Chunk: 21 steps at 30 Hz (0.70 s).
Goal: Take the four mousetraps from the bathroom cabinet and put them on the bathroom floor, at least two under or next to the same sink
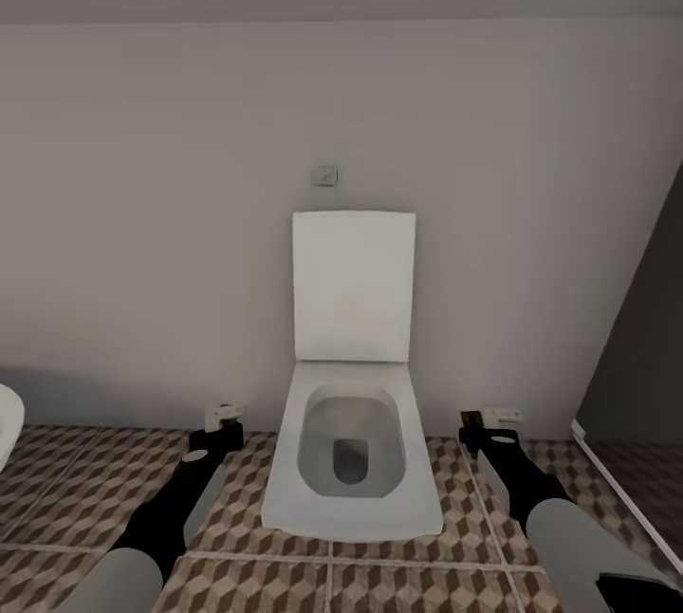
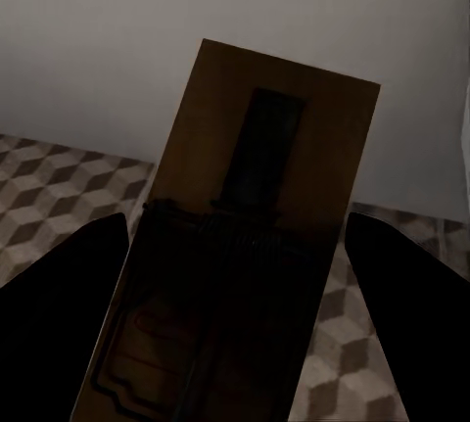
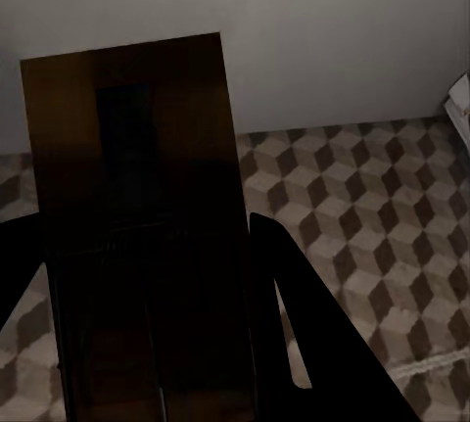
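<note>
left gripper clamped on a mousetrap | right gripper clamped on a second mousetrap | both held above the bathroom floor, either side of the toilet | judged light, stiff boards; pinch long edges, clear of sprung wire | basin edge at left | wall beyond

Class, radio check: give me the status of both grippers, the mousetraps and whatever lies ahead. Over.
Left gripper shut on a mousetrap. Right gripper shut on a second mousetrap. Toilet dead ahead, lid up; patterned bathroom floor below.
</note>
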{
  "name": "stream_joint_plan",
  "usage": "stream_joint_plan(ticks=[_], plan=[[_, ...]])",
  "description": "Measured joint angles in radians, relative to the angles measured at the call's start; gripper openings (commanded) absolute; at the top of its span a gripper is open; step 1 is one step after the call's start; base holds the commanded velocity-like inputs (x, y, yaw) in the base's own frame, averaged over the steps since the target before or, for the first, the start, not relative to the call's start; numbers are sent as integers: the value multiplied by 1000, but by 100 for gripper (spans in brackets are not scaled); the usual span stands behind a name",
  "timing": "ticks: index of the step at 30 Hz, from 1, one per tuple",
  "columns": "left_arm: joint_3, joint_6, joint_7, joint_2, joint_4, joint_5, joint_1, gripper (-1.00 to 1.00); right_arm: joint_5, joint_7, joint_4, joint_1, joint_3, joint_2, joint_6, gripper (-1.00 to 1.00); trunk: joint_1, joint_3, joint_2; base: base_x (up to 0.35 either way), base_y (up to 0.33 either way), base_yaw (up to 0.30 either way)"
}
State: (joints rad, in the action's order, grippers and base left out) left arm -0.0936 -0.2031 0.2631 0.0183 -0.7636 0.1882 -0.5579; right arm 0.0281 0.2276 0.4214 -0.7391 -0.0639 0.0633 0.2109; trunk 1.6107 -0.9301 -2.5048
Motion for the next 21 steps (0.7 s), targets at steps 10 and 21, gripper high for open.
stream_joint_plan(ticks=[10,21], plan=[[-6,0,0,1,-6,-4,0,-100,-1,-1,0,0,0,0,0,-100,4,-39,-2,0,0,0],[-7,0,0,0,-11,-3,0,-100,-1,-2,0,0,-1,0,0,-100,5,-47,-3,0,0,0]])
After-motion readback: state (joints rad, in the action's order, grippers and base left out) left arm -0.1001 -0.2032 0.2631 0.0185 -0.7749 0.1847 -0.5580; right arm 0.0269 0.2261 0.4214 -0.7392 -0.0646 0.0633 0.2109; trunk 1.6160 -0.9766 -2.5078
